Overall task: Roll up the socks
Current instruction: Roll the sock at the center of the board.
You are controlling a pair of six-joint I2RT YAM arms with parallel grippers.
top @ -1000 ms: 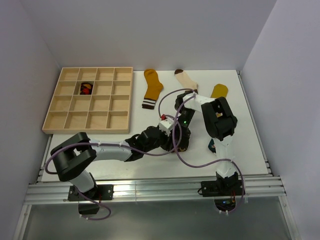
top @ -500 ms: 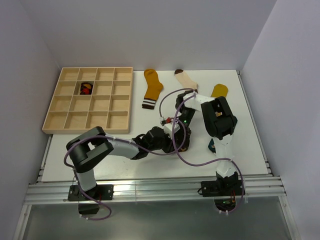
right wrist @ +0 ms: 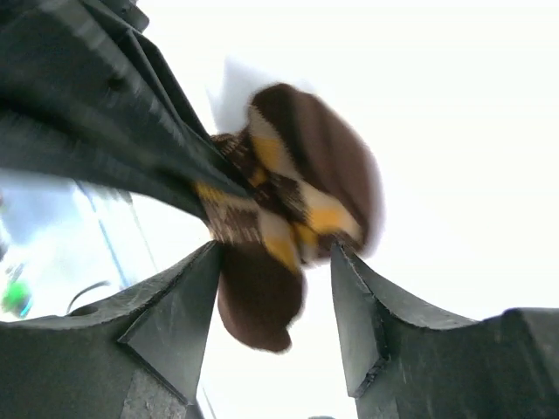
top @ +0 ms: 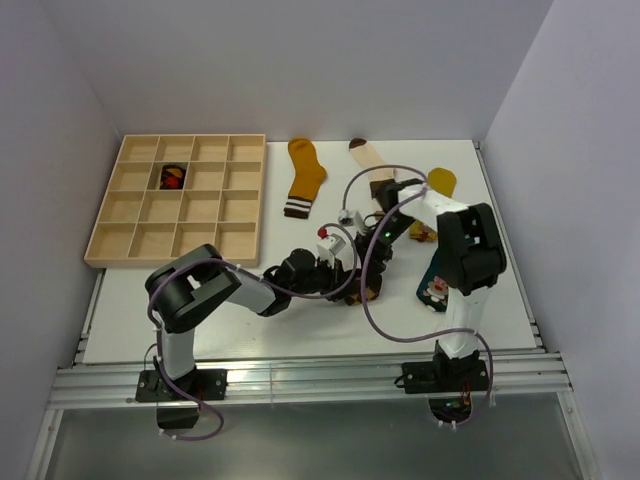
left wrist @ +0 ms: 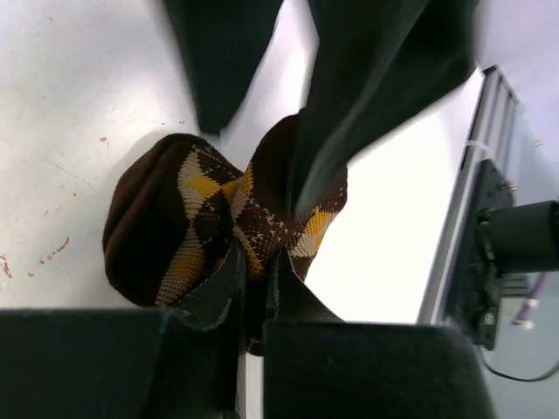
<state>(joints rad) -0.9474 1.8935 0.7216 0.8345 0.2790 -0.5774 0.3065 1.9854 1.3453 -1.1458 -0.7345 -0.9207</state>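
A brown and orange argyle sock (left wrist: 196, 218), bunched into a roll, lies on the white table near the front centre (top: 367, 292). My left gripper (left wrist: 255, 262) is shut on its fabric; in the top view it (top: 348, 284) comes in low from the left. My right gripper (right wrist: 275, 257) is open, one finger on each side of the same sock (right wrist: 297, 196) without pinching it. Other socks lie flat: a mustard one with a striped cuff (top: 303, 176), a cream one (top: 371, 158), a yellow one (top: 438, 182) and a teal one (top: 436, 286).
A wooden compartment tray (top: 128, 240) sits at the back left, with a dark rolled sock (top: 173, 177) in one cell. The right arm (top: 462, 240) stands over the right side of the table. The table's front edge and metal rail (top: 300, 375) run in front of the grippers.
My left gripper has closed onto the argyle sock. My right gripper has opened, and its arm has swung to the right, uncovering the teal sock.
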